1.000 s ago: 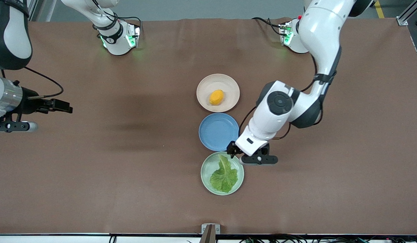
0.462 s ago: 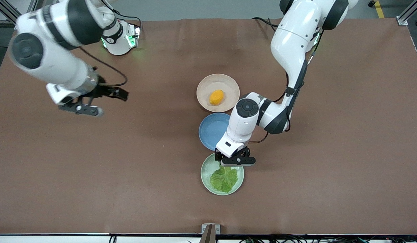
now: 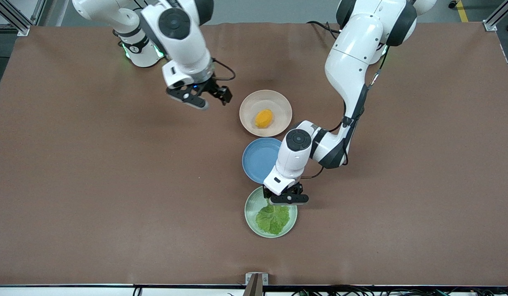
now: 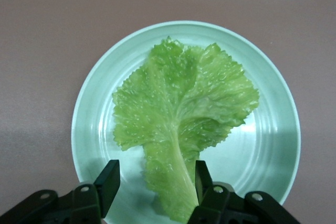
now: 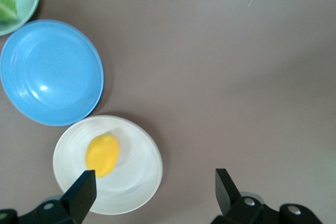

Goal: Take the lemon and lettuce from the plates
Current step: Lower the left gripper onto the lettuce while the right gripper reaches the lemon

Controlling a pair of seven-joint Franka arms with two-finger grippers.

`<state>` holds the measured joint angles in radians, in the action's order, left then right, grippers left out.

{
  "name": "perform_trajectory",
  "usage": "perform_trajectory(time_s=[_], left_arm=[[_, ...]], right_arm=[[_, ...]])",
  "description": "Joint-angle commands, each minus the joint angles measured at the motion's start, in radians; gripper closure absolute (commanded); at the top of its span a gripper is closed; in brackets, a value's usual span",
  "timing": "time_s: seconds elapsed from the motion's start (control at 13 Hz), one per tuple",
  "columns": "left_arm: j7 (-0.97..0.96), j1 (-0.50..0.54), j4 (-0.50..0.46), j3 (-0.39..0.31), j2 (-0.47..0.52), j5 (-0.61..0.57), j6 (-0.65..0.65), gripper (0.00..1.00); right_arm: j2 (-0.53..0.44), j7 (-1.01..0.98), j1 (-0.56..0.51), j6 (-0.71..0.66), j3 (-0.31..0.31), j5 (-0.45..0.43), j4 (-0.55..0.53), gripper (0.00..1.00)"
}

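Observation:
The lettuce (image 3: 272, 218) lies on the mint green plate (image 3: 251, 220), nearest the front camera. My left gripper (image 3: 274, 198) is open low over the plate, one finger on each side of the leaf's pale stem (image 4: 181, 192); the plate rim (image 4: 86, 95) shows round it. The lemon (image 3: 263, 118) lies on the beige-pink plate (image 3: 278, 102), farther from the camera. My right gripper (image 3: 221, 95) is open in the air over bare table beside that plate, toward the right arm's end. The right wrist view shows the lemon (image 5: 102, 155) on its plate (image 5: 139, 174).
An empty blue plate (image 3: 256, 158) sits between the two task plates, partly under the left arm's wrist; it also shows in the right wrist view (image 5: 50, 72). The brown table (image 3: 114, 185) spreads wide on both sides of the plates.
My right arm has swung in from the table's right-arm end to beside the beige-pink plate. My left gripper has shifted over the green plate and settled round the lettuce stem.

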<state>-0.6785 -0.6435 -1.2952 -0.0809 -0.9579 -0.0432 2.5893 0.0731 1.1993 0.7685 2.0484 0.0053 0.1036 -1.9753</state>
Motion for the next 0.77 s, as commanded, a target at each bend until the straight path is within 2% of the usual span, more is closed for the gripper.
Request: perform_trajectory(time_s=[0.0,0.23,0.46,0.69], left_arm=[[-0.015,-0.005,0.03,-0.002,-0.025,-0.012,0.002,0.35],[-0.021,-0.004,0.033,0.018,-0.024,-0.01,0.002,0.36],[-0.021,-0.002,0.039,0.026,-0.019,-0.007,0.002,0.36],[-0.018,-0.002,0.042,0.023,-0.025,-0.009,0.003,0.36]], right_arm=[[0.095,0.161,0.101,0.122,-0.016,0.007,0.0,0.0],[0.268,0.294,0.196,0.246,-0.018,-0.008,0.061,0.0],[0.422,0.388,0.244,0.253,-0.019,-0.022,0.195,0.0],[0.482,0.396,0.258,0.256,-0.019,-0.044,0.243,0.0]])
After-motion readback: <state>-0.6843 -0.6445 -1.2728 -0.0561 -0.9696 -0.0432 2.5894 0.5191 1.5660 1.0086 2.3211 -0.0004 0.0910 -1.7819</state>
